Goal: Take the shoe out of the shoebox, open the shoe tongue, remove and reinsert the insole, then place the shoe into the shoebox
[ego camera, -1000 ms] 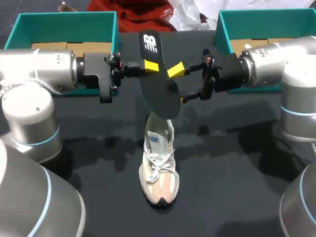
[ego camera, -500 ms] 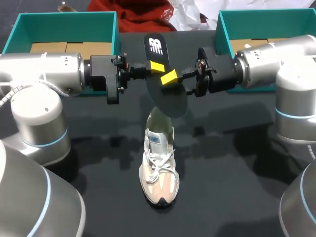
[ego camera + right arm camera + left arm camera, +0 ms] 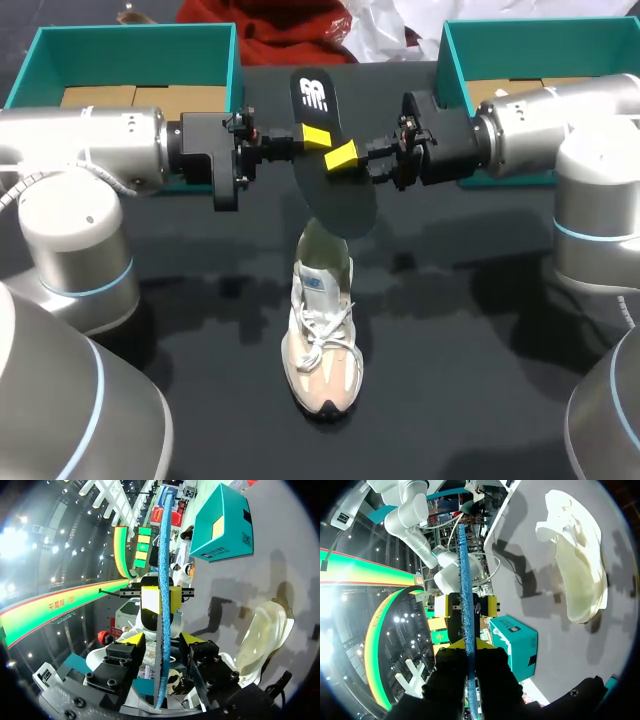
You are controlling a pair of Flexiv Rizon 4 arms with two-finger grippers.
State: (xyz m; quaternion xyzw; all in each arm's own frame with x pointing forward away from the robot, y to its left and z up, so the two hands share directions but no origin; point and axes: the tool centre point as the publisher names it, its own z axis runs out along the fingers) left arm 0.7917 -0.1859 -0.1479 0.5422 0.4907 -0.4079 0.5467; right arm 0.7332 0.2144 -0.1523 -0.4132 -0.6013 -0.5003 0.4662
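- Insole, black on top with a blue edge, is held in the air over the middle of the table. It slopes, with the logo end high and far and the other end low, over the shoe's heel.
- Left gripper is clamped on the insole's left edge. In the left wrist view both fingers of the gripper press the edge-on insole from two sides.
- Right gripper sits at the insole's right edge, opposite the left one. In the right wrist view the gripper straddles the insole with a gap on each side, so it is not gripping.
- Shoe, white and pale pink, stands upright on the table with its toe toward the near edge and laces tied. It is outside both boxes and nothing grips it. It also shows in the wrist views.
- I cannot tell whether the insole's low end touches the shoe.
- Left box and right box, both teal, sit at the table's far corners, well apart from the shoe.
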